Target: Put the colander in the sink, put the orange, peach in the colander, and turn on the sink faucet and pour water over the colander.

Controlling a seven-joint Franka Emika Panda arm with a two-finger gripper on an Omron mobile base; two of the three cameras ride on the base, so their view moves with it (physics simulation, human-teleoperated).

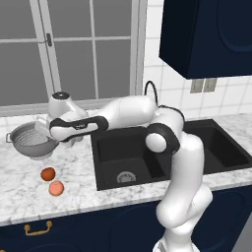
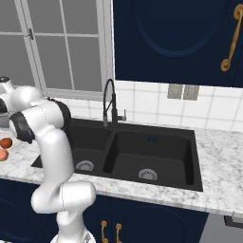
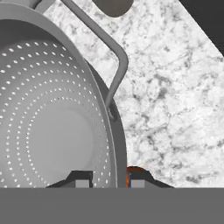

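On the white marbled stone counter (image 1: pixel 78 172) there is one round grey perforated metal colander (image 1: pixel 30 140) and two small round fruits: one deep red-orange orange (image 1: pixel 47 173) and one paler pink-salmon peach (image 1: pixel 56 188). One matte black rectangular sink (image 2: pixel 142 147) holds two basins, each with one round silver drain. One tall black gooseneck faucet (image 2: pixel 110 102) stands behind it, and two grey wall outlets (image 2: pixel 182 91) sit side by side on the tiles.

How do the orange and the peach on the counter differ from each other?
The orange is a deep red-orange, while the peach is a paler pink-salmon. The orange lies nearer the colander; the peach lies nearer the counter's front edge. The peach looks slightly larger than the orange. Both are small round fruits resting on the marble counter, left of the sink.
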